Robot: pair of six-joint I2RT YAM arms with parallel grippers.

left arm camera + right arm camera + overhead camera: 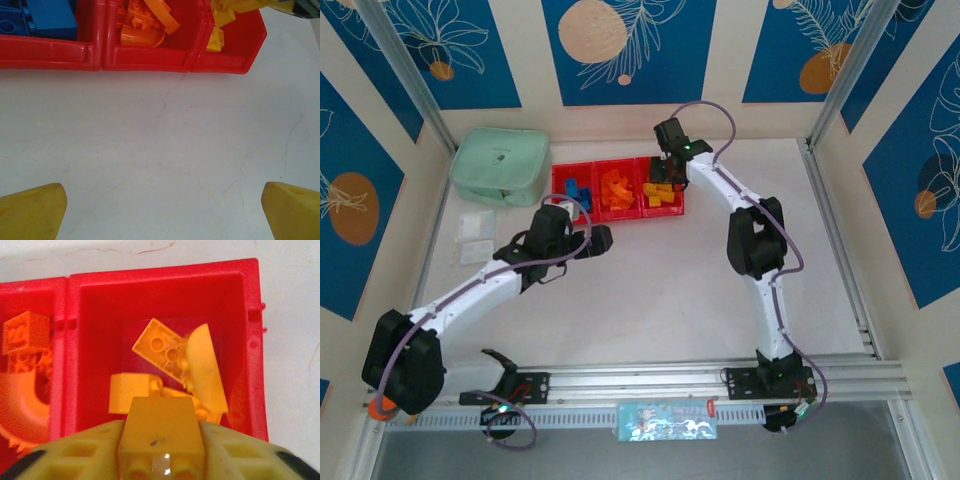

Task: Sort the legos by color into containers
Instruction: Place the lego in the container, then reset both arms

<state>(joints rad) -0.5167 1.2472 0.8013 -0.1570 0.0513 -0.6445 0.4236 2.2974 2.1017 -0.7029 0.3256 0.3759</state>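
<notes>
While clamped on a yellow lego (160, 425) in the right gripper (160, 455), hovers over the yellow-filled container (245, 340); next calls for letting go. Beside, left gripper (162, 210) spread apart, empty.

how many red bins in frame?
3, joined in a row: left bin holds blue bricks, middle bin orange bricks, right bin yellow bricks. None look hidden.
</notes>
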